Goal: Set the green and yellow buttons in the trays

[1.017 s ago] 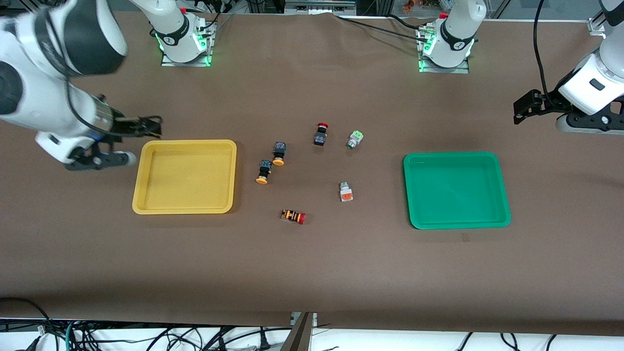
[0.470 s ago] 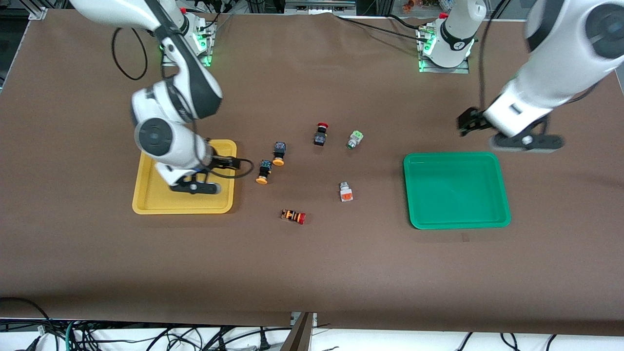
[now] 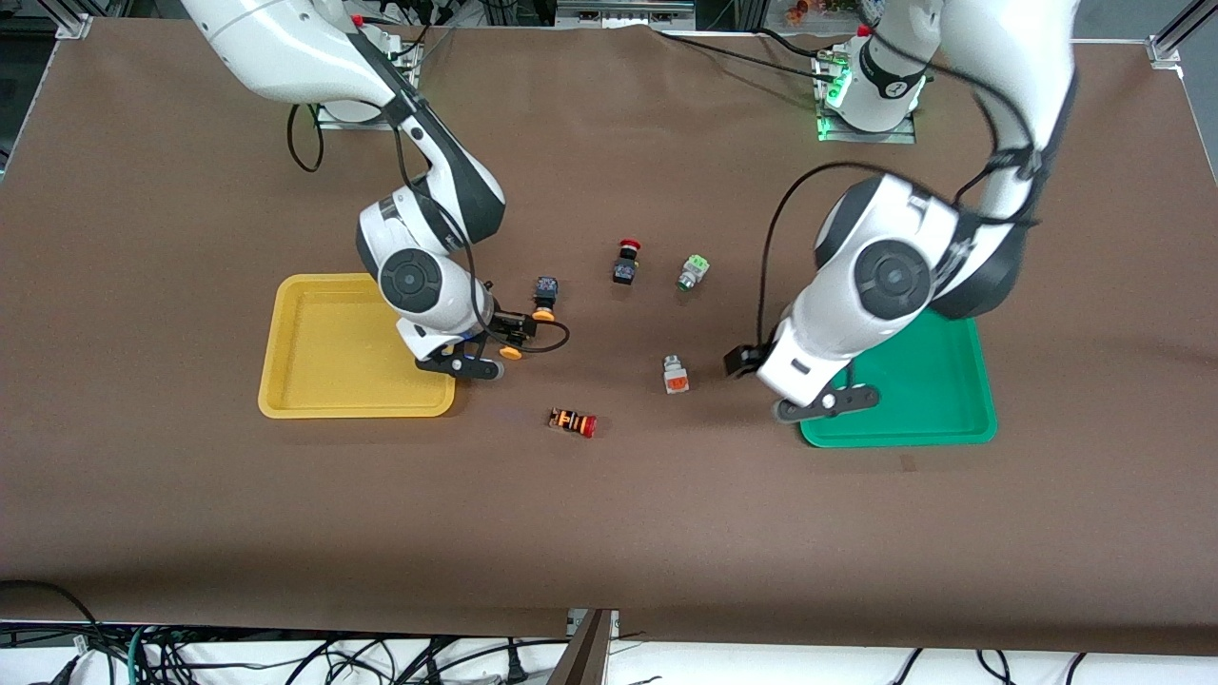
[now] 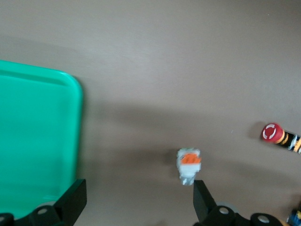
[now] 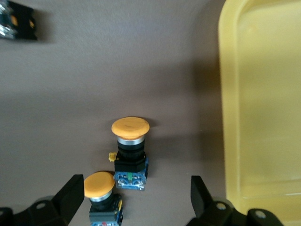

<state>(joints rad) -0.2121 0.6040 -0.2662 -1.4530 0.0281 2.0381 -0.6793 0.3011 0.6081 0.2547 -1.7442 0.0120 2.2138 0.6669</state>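
Note:
Two black-bodied buttons with orange-yellow caps [image 3: 544, 297] [image 5: 130, 150] [image 5: 101, 193] lie side by side beside the yellow tray [image 3: 314, 381] [image 5: 263, 94]. My right gripper [image 3: 521, 333] [image 5: 134, 200] is open low over them, and the one nearer the front camera sits between its fingers. The white orange-faced button [image 3: 675, 376] [image 4: 189, 165] lies between the trays. My left gripper [image 3: 740, 362] [image 4: 138, 200] is open and empty beside it, at the green tray's [image 3: 933, 409] [image 4: 37, 141] edge. The white green-capped button [image 3: 692, 272] lies farther from the front camera.
A black button with a red cap [image 3: 625, 262] lies beside the green-capped one. A striped red-capped button [image 3: 573, 421] [image 4: 278, 135] [image 5: 16, 21] lies nearer the front camera than the others. Both trays are empty.
Both arms swung in from the table's ends. The right gripper crossed the yellow tray to the yellow-capped buttons. The left gripper came past the green tray to the orange-faced button.

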